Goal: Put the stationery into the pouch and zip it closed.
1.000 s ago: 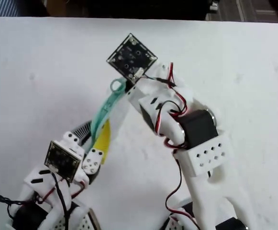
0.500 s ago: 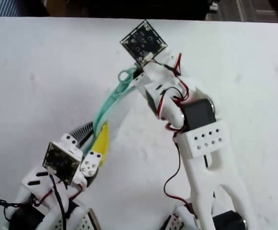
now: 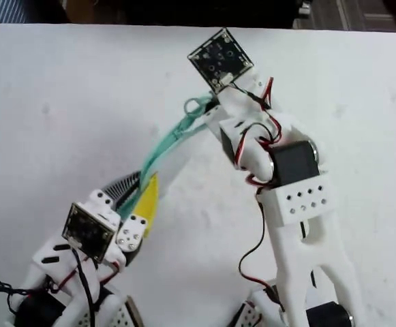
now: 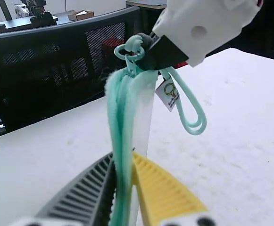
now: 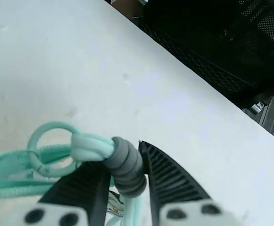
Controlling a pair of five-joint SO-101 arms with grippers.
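The pouch (image 3: 167, 146) is clear with a mint green zip edge. It hangs stretched between both grippers above the white table. My left gripper (image 3: 138, 197), with one grey and one yellow finger, is shut on the pouch's near end (image 4: 122, 155). My right gripper (image 3: 210, 109) is shut on the zipper pull at the far end. Its black fingers pinch the pull's grey bead (image 5: 127, 165) beside the mint ring (image 5: 49, 148). From the pull a mint cord loop (image 4: 193, 117) and a small tag (image 4: 169, 94) dangle. I cannot make out what is inside the pouch.
The white table (image 3: 61, 102) spreads left of and beyond the arms. A black mesh chair back (image 4: 56, 61) stands past the table's far edge. The right arm's white links and red wires (image 3: 286, 191) cross the table's right half.
My right gripper has moved away and to the right with the zipper pull, drawing the mint zip edge out longer. The left gripper has kept its hold almost in place.
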